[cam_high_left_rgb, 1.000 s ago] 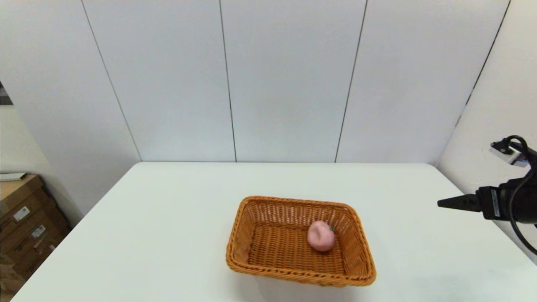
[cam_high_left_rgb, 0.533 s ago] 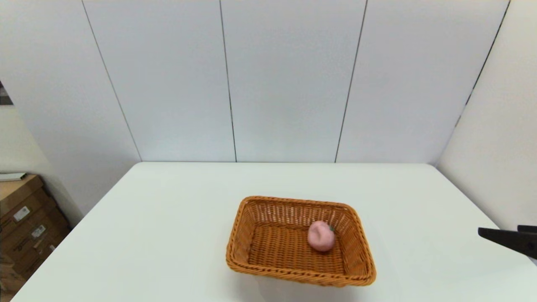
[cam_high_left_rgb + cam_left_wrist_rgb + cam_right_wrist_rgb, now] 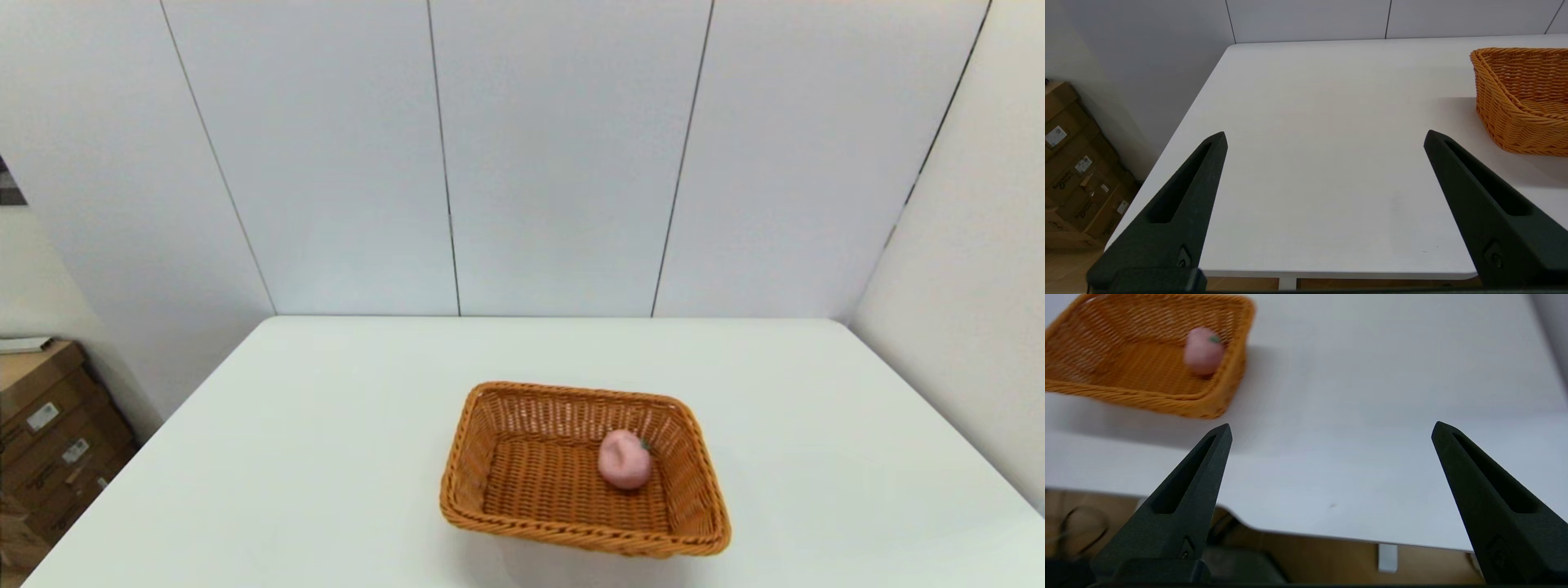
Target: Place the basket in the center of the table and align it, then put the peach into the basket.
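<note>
Wicker basket (image 3: 584,469) is sitting near the middle of the white bench (image 3: 326,425), a little toward the near edge, its long sides lying roughly along the bench's width with a slight skew. The toy peach (image 3: 624,460) is resting on the basket floor toward 3 o'clock, close to the right wall, stem pointing to about 1 o'clock; likely where it rolled to rest against the weave.

Neither arm is showing in the head view. Left pincer (image 3: 1325,136) is hanging just off the near edge at about 7 o'clock from the basket, fingers (image 3: 1184,204) spread wide, nothing between them, basket corner well apart. Right pincer (image 3: 1331,428) is hanging off the near edge at about 5 o'clock, also spread wide and empty, basket and peach well apart from it.

Judging from the layout, both steps are looking done: basket placed, peach inside. Left arm parked and right arm still drawing back clear of the bench fits a finished job. Remaining doubt: the basket's small skew.
</note>
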{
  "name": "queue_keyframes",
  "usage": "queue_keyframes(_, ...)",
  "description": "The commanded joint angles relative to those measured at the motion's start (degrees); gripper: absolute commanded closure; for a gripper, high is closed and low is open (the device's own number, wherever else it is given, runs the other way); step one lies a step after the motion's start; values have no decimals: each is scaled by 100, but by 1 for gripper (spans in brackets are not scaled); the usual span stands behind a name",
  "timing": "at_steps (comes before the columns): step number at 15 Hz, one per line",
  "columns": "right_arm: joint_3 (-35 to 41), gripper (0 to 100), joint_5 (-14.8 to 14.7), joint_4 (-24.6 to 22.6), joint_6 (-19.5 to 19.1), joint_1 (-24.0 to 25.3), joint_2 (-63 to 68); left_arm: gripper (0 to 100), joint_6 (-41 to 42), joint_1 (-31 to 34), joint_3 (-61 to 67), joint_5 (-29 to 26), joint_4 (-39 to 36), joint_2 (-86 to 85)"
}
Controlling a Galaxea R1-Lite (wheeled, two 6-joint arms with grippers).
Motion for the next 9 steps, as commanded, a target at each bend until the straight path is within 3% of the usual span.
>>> queue_keyframes(1,911,0,-470,-1076,87,309,-641,0,-3,1,1,6,3,-1)
queue_keyframes(9,1192,0,-505,-1217,228,459,-623,0,-3,1,1,6,3,-1)
